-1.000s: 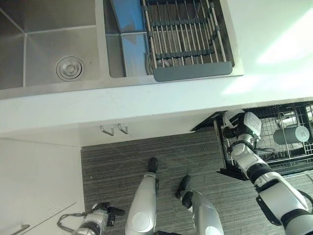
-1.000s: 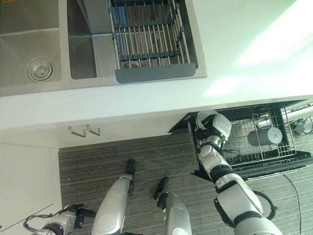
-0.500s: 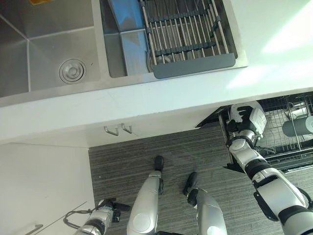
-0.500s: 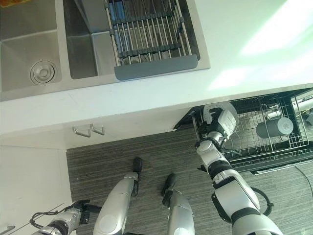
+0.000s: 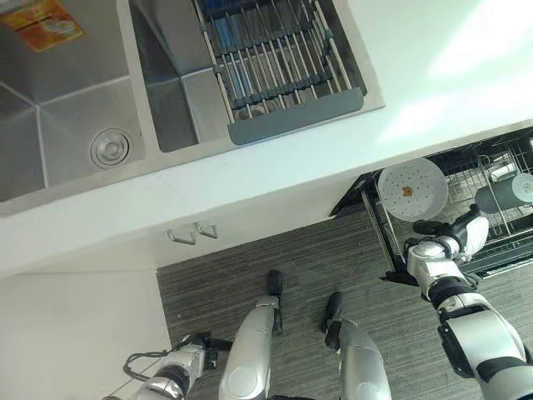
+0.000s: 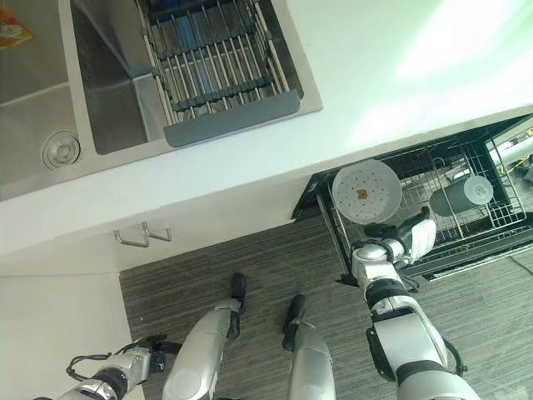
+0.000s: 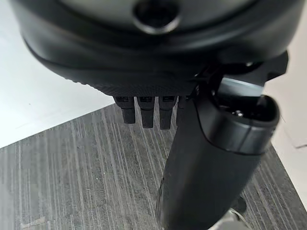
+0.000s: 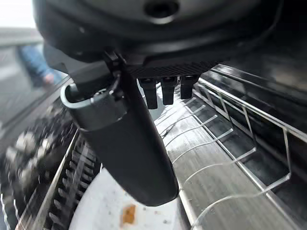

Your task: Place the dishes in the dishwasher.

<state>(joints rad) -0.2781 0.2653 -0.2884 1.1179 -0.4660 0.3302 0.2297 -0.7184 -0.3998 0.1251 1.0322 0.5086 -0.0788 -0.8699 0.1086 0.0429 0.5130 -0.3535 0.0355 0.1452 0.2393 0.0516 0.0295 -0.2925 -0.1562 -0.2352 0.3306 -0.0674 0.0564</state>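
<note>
Plate [image 5: 411, 189], gripped by the right hand [image 5: 460, 236] earlier, is now seen released and propped in the dishwasher rack [image 6: 466, 218] in the eye views; right fingers [image 8: 163, 90] are shown relaxed above it; left hand [image 7: 216, 158] is held slack over floor [image 7: 72, 177].

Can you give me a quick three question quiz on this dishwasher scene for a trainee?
1. True or false: the plate stands in the rack.
2. Multiple choice: the right robot hand is A) shut on the plate, B) open beside the plate, C) over the sink.
3. Fill in: the plate carries an orange ____ near its middle.

Key: 1 true, with the cup further along the rack. 2 B, its fingers straight in the right wrist view. 3 speck. The left robot hand hangs idle over the floor.
</note>
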